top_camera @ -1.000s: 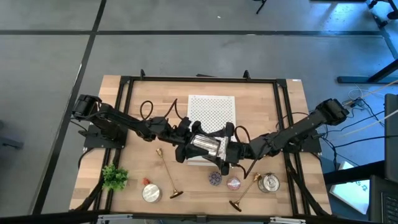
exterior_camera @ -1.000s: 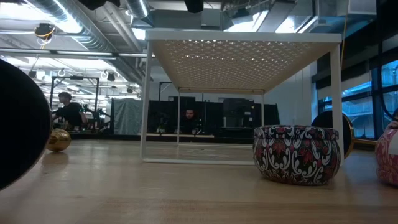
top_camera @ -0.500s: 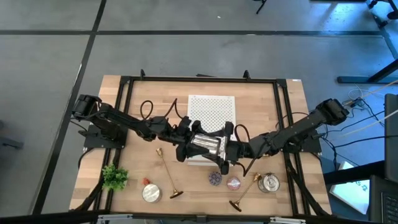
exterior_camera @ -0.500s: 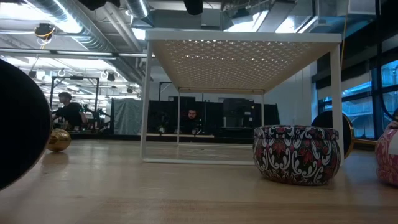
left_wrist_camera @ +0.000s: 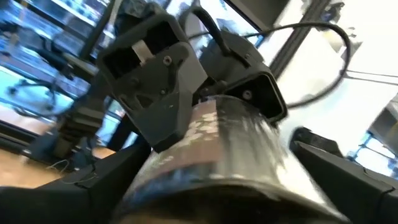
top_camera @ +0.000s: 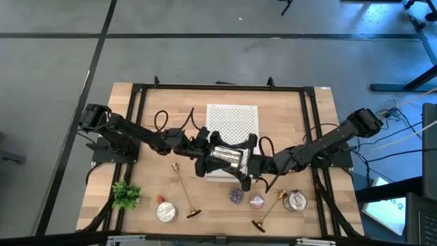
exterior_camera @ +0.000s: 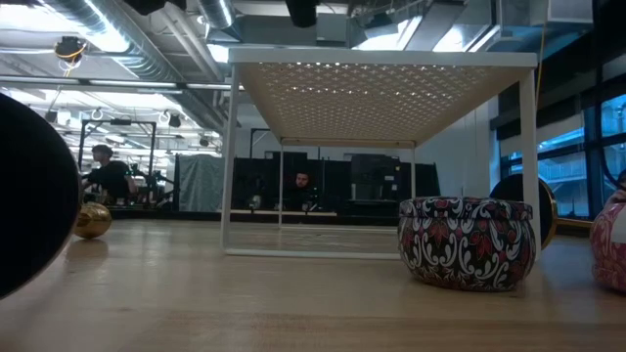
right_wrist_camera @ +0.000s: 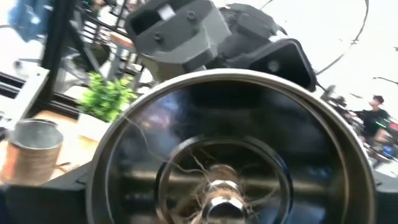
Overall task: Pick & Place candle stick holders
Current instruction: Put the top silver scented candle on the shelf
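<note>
We see both grippers, left gripper (top_camera: 208, 158) letting go and right gripper (top_camera: 247, 166) clamping a silver tin (top_camera: 227, 159) mid-table; candle stick holders (top_camera: 183, 191) lie flat nearer the front edge.

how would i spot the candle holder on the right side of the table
Start at the white perforated stand in the middle of the wooden table, then look toward the front right edge. The candle holder lies flat there, between a pink disc and a round silver tin. It is the only thin gold stem there.

two gold candle stick holders (top_camera: 183, 192), lying flat
</note>
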Motion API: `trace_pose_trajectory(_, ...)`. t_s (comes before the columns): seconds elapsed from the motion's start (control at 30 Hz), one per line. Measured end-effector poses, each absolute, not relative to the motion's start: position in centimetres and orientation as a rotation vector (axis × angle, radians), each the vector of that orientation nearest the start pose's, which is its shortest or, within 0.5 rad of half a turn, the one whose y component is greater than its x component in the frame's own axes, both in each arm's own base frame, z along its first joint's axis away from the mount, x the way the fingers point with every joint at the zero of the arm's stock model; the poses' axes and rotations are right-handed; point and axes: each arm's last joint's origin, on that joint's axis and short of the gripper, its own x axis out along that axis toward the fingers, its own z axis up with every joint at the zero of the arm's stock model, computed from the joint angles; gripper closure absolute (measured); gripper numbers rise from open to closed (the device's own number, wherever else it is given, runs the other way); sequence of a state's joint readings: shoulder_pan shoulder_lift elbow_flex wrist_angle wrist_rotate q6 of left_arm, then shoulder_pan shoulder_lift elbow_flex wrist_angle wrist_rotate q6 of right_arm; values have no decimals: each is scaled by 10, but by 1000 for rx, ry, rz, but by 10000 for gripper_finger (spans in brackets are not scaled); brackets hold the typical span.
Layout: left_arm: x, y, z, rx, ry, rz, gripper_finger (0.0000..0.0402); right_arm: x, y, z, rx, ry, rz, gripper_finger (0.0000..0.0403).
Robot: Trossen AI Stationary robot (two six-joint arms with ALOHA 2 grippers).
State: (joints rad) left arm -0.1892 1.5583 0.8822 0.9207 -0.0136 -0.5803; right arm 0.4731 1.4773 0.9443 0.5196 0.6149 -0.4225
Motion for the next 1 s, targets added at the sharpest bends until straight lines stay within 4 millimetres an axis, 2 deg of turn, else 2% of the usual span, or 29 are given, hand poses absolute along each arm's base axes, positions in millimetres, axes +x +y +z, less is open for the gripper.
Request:
trace_pose_trajectory(0.3, 329, -59, 292, -599, -239, -132, 11, 298, 137, 292, -427, 49, -182, 47)
trace_pose_trajectory(0.43, 322, -58, 302, -589, -277, -80, 13, 297, 137, 293, -399, 49, -209, 47)
trace_pose_trajectory(0.57, 308, -56, 318, -530, -292, -4, 19, 291, 136, 298, -358, 57, -313, 47)
trace_pose_trajectory(0.77, 279, -54, 332, -439, -138, 74, 20, 270, 132, 313, -247, 73, -418, 47)
trace_pose_trajectory(1.0, 255, -67, 325, -376, 90, 50, 20, 247, 104, 329, -21, 102, -403, 49)
